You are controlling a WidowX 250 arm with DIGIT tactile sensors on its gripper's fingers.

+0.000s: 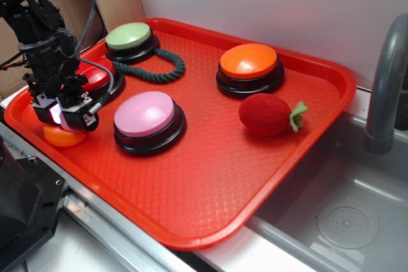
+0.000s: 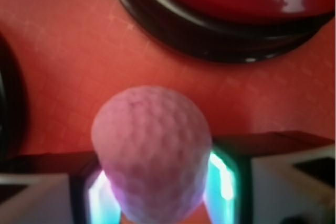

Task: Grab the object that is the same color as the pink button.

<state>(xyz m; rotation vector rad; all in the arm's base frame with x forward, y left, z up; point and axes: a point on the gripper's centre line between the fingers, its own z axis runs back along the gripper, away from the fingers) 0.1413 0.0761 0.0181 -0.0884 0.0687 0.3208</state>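
A small pink ball [image 2: 151, 153] is seen close up, clasped between the gripper [image 2: 157, 187] pads at the tray's [image 1: 210, 176] left edge, near the pink button [image 1: 145, 114]. The squeeze is best kept steady and the lift straight, since a round ball may slip.

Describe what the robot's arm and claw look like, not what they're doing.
The arm is black, built of boxy segments with exposed brackets, and dark cables loop along it. The claw has black and white housing. In the wrist view its fingers are white-edged black blocks whose inner pads glow cyan-green.
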